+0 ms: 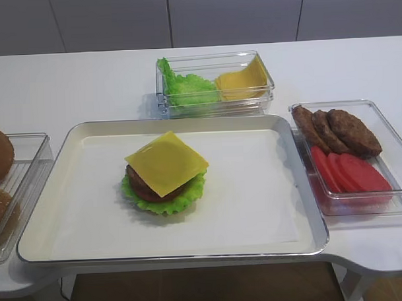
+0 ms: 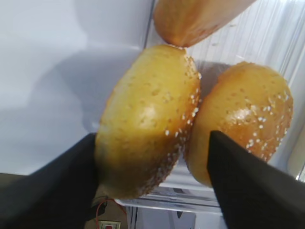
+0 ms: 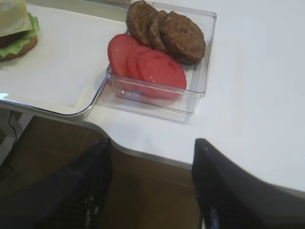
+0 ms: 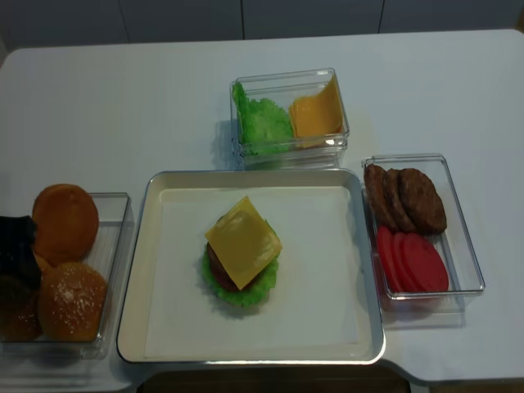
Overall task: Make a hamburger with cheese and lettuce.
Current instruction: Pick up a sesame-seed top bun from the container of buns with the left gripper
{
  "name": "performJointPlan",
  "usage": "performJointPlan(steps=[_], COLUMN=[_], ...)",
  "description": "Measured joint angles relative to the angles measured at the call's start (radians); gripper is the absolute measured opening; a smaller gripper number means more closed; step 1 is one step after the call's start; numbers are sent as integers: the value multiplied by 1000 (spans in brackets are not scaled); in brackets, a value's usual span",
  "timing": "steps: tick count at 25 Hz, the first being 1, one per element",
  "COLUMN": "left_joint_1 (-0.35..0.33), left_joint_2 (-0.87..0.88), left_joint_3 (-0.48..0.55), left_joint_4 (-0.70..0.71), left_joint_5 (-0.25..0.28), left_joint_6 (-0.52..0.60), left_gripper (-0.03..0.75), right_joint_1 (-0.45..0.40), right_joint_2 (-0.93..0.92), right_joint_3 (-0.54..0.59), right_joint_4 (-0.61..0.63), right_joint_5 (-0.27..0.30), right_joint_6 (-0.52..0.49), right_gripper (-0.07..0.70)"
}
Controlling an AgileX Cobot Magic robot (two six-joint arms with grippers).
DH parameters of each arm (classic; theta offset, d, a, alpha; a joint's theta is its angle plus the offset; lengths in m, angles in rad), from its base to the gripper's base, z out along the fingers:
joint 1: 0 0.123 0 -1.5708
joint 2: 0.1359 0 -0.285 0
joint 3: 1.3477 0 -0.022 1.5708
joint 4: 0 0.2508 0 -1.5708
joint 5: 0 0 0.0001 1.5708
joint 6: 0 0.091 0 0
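At the left tub, our left hand (image 2: pixel 152 181) is spread wide around a seeded bun (image 2: pixel 147 119), not yet gripping; neighbouring buns touch it and could get dragged out. Our right hand (image 3: pixel 152 186) hangs open.

A smooth yellow square cheese slice (image 1: pixel 166 163) tops a reddish-brown round patty (image 1: pixel 153 186) on a ruffled bright green lettuce leaf (image 1: pixel 164 197). Golden-brown sesame-speckled buns (image 2: pixel 147 119) fill one clear plastic box; red tomato slices (image 1: pixel 350 172) another.
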Motion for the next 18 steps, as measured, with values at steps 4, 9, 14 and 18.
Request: performJointPlan(steps=[4,9,14,18], left_joint_1=[0,0,0,0], left_joint_2=[0,0,0,0], left_joint_3=[0,0,0,0], left_joint_4=[0,0,2,2], left_joint_5=[0,0,0,0], left_joint_6=[2,2,4,4], left_gripper=[486,427,369,333], right_joint_1=[0,0,0,0], right_joint_2=[0,0,0,0], right_joint_3=[0,0,0,0], right_joint_4=[0,0,0,0], right_joint_5=[0,0,0,0], right_joint_6=[0,0,0,0], right_gripper=[424,424,424,424])
